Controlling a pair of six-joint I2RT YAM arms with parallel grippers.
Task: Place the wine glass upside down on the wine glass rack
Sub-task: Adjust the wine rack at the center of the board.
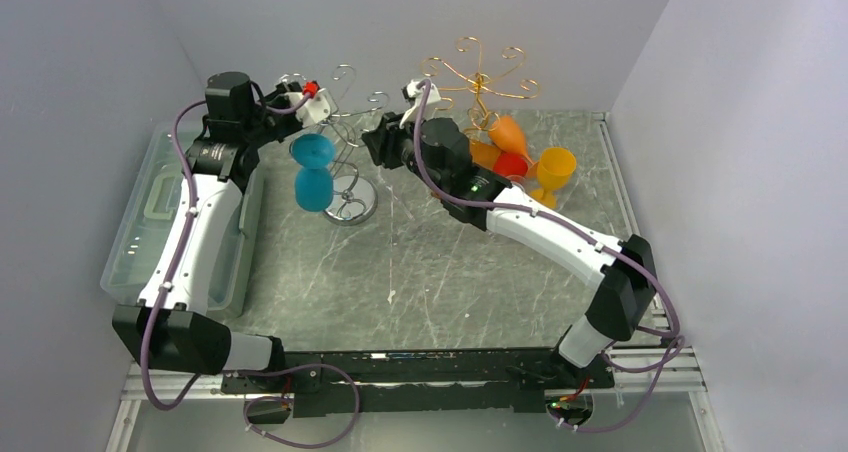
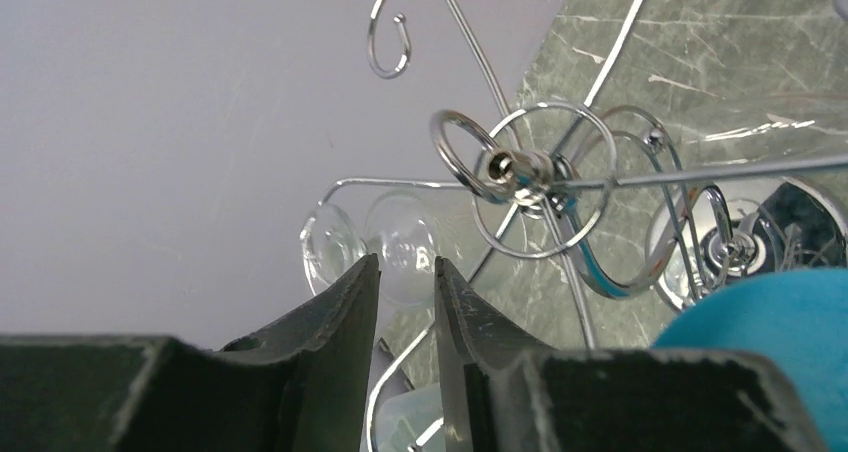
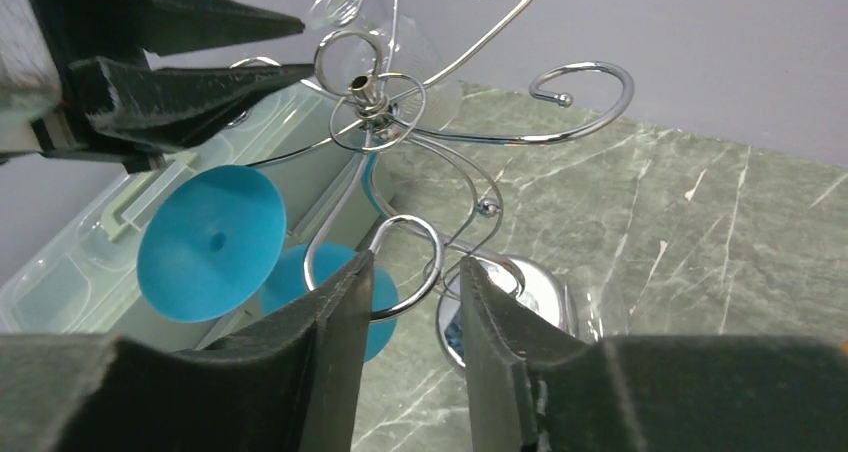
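The silver wine glass rack stands left of centre. A blue wine glass hangs upside down from one of its arms, foot uppermost. A clear wine glass hangs near the rack's top hub. My left gripper is high beside the hub. Its jaws stand slightly apart just short of the clear glass, with nothing between them. My right gripper is open on the rack's right side. One looped rack hook lies in its gap, beside the left finger.
A gold rack stands at the back right, with orange, red and yellow glasses at its foot. A clear plastic bin runs along the table's left edge. Walls close off the back and sides.
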